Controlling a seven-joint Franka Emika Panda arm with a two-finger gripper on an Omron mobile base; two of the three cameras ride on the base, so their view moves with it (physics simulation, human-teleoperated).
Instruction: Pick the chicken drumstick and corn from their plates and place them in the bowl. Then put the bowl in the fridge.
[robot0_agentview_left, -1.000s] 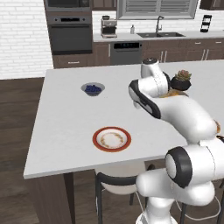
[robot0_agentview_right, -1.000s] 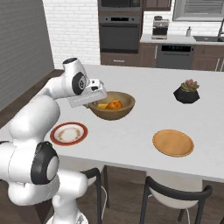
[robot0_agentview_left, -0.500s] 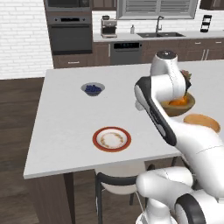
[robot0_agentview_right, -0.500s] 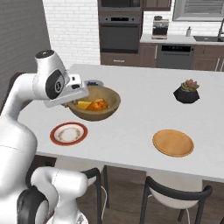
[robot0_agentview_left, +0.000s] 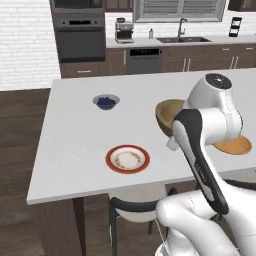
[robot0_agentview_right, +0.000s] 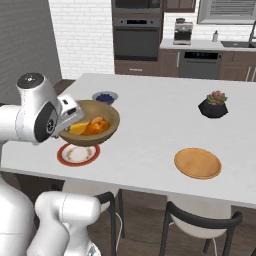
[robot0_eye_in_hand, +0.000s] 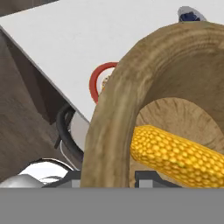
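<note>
Kitchen island countertop (robot0_agentview_right: 160, 125) in white: at its near edge the empty red-rimmed plate (robot0_agentview_right: 77, 154) and the bare wooden plate (robot0_agentview_right: 197, 163) are seen, both cleared. Just above the red-rimmed plate, the wooden bowl (robot0_agentview_right: 92, 123) is held off the surface, its thick rim clamped between the narrowly closed jaws of the gripper (robot0_agentview_right: 70, 116). The corn (robot0_eye_in_hand: 175, 156) and the chicken drumstick (robot0_agentview_right: 98, 125) are carried inside it. Farther back, a small bowl of blueberries (robot0_agentview_left: 106, 102) and a potted plant (robot0_agentview_right: 213, 104) are left standing. Loading is judged done; delivery to the fridge remains.
</note>
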